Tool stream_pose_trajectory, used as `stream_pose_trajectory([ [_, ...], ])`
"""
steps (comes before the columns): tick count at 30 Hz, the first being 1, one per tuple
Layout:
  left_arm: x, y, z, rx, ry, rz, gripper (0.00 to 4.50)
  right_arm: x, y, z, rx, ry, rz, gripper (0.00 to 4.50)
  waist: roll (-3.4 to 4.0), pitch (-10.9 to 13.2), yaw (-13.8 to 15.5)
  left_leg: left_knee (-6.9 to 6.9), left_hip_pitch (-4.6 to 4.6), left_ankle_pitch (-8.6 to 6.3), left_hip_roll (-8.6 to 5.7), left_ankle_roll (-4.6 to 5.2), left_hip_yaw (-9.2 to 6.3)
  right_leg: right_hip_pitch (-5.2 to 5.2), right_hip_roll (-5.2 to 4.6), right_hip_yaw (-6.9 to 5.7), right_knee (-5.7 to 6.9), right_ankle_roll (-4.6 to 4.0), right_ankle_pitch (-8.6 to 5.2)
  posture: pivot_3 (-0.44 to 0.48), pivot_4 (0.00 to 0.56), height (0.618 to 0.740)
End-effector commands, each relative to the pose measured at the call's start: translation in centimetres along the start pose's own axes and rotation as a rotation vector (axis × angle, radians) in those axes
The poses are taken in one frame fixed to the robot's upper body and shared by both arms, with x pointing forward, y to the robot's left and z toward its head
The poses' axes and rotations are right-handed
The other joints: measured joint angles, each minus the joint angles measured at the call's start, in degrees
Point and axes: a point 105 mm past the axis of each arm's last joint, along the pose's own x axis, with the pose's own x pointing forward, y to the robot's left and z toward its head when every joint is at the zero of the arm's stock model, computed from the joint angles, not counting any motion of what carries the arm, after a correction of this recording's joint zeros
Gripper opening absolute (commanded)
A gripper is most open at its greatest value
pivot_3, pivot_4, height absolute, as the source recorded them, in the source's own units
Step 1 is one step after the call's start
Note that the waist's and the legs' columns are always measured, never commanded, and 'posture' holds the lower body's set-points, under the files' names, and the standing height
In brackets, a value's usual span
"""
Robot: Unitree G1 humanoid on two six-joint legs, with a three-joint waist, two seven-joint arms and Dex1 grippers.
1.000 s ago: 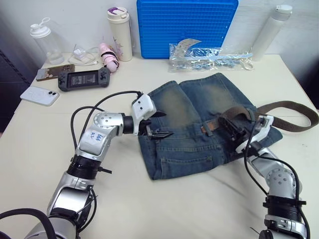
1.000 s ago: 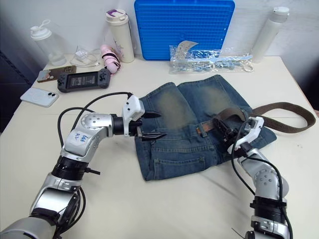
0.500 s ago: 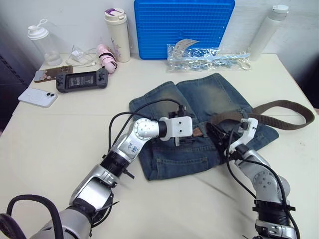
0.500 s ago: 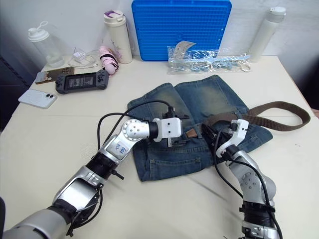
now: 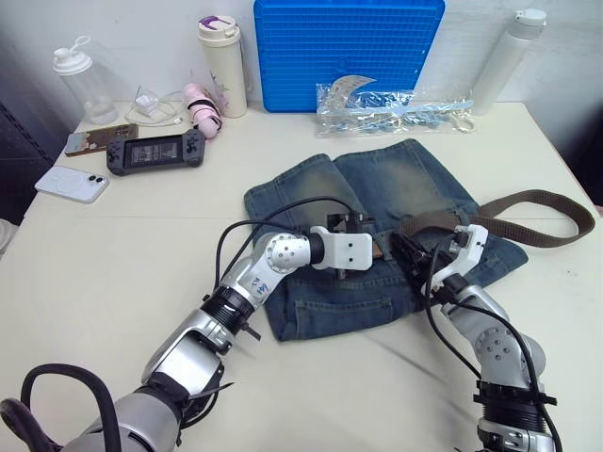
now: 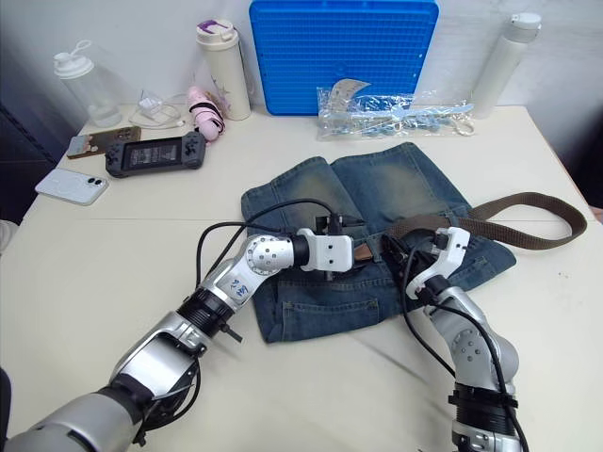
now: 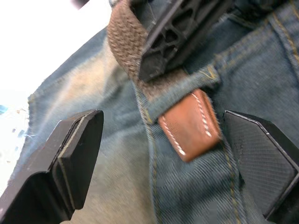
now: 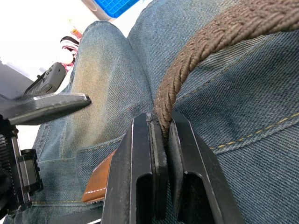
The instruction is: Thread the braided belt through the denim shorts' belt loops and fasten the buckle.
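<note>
Swung in since a second ago, left gripper [image 7: 163, 154] straddles, fingers spread, the braided belt's [image 8: 196, 74] leather tip [image 7: 189, 126] poking through a belt loop [image 7: 187, 88], ready to pull, while right gripper [image 8: 161, 154] pinches the belt just behind.

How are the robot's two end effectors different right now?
The left end effector is open, its fingers spread on either side of the belt's leather tip without touching it. The right end effector is shut, pinching the braided belt. Both are black and sit over the denim shorts at the waistband.
</note>
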Motion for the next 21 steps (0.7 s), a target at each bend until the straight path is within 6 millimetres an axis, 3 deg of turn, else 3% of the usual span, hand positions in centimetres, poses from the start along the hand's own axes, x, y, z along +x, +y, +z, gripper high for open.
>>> stream_pose_trajectory([
  [1,-0.3,2.3,1.4,0.069,-0.049,0.083,4.46,-0.2,-0.1,-1.9,0.043,0.070,-0.009,0.00,0.00,0.0,0.0,0.00,0.00,0.00,0.00,0.00,0.00,0.00,0.00,0.00,0.00,0.00,0.00,0.000,0.150,0.693],
  [8,-0.2,2.4,1.6,0.157,-0.048,0.067,4.46,-0.1,-0.1,-2.0,0.045,0.076,-0.009,0.00,0.00,0.0,0.0,0.00,0.00,0.00,0.00,0.00,0.01,0.00,0.00,0.00,0.00,0.00,0.00,0.000,0.150,0.693],
  [11,-0.2,2.5,1.5,0.183,-0.042,0.073,3.69,-0.1,-0.1,-1.9,0.047,0.074,-0.007,0.00,0.00,0.0,0.0,0.00,0.00,0.00,0.00,0.00,0.02,0.00,0.00,0.00,0.00,0.00,0.00,0.000,0.150,0.693],
  [19,-0.7,4.1,1.2,0.240,-0.012,0.139,0.16,-0.2,0.0,-1.9,0.050,0.073,-0.003,0.00,0.00,0.0,0.0,-0.04,0.00,0.00,0.00,0.00,0.02,-0.01,0.00,0.00,0.00,0.00,0.00,0.000,0.150,0.693],
  [21,-0.9,4.2,1.3,0.244,-0.018,0.143,0.07,-0.2,0.1,-1.7,0.045,0.066,-0.004,0.00,0.00,0.0,0.0,-0.04,0.01,0.00,0.00,0.00,0.01,-0.01,-0.01,-0.01,0.00,0.00,0.00,0.000,0.150,0.693],
])
